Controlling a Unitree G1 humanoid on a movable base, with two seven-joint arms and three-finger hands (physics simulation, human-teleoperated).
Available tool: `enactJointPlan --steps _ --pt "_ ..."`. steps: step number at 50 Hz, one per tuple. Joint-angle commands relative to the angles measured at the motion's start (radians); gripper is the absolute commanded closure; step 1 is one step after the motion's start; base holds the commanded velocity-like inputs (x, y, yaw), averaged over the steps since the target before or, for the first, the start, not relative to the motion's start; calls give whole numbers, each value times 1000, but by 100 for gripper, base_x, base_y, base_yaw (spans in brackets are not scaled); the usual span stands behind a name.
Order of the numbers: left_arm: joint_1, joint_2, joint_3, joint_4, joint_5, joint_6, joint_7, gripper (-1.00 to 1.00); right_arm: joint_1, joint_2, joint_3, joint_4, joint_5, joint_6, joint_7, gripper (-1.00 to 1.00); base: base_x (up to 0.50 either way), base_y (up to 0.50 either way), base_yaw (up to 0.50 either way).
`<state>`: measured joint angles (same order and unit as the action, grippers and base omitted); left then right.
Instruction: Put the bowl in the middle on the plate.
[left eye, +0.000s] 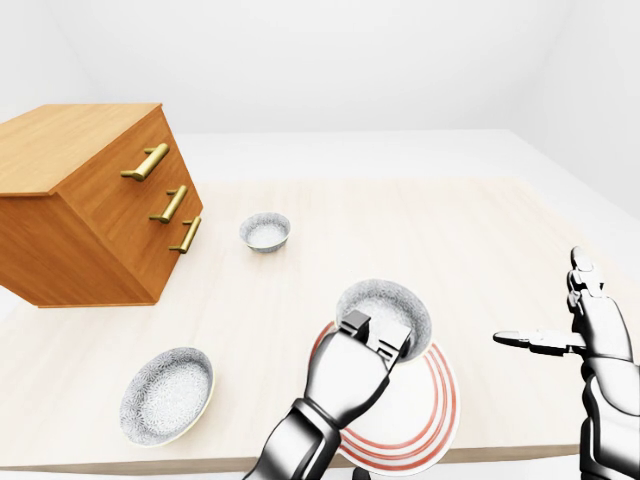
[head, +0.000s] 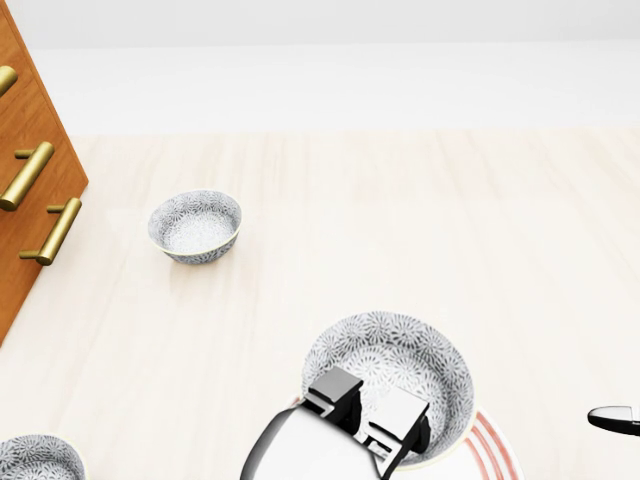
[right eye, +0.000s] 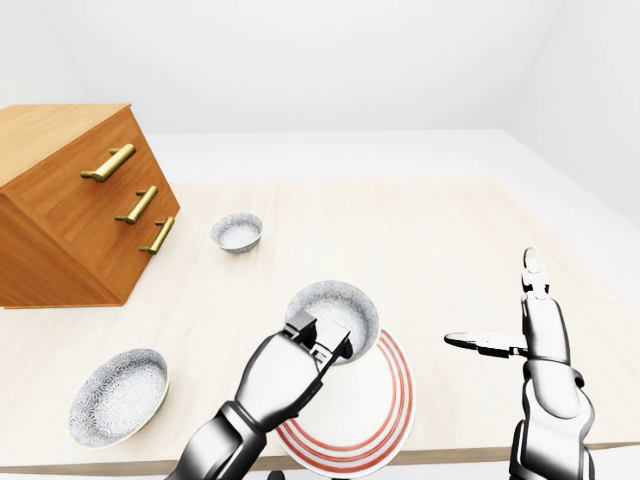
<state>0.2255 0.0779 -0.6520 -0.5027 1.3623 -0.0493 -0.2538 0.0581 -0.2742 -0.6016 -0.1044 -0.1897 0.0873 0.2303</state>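
Observation:
The patterned grey-white middle bowl (left eye: 388, 304) is over the upper left part of the white plate with red rings (left eye: 428, 415), which lies near the table's bottom edge. My left gripper (left eye: 376, 338) comes up from the bottom and is shut on the bowl's near rim, with a finger (head: 333, 397) over the edge. Whether the bowl rests on the plate or hangs just above it I cannot tell. My right gripper (left eye: 552, 308) stands open to the right of the plate, thumb pointing left, holding nothing.
A small bowl (left eye: 265, 231) stands toward the top left of the pale wooden table (left eye: 470, 240). A wider bowl (left eye: 167, 394) sits at the bottom left. A wooden drawer cabinet (left eye: 90, 205) with brass handles fills the left side.

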Motion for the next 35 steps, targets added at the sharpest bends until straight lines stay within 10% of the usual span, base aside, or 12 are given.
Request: enactJointPlan --steps 1,35 --pt "12 15 -8 4 -51 1 44 100 0 0 2 5 -1 0 -3 -100 0 0 0" --pt "72 66 -170 -7 -17 61 91 100 3 2 1 -6 -3 0 1 -100 0 0 0"
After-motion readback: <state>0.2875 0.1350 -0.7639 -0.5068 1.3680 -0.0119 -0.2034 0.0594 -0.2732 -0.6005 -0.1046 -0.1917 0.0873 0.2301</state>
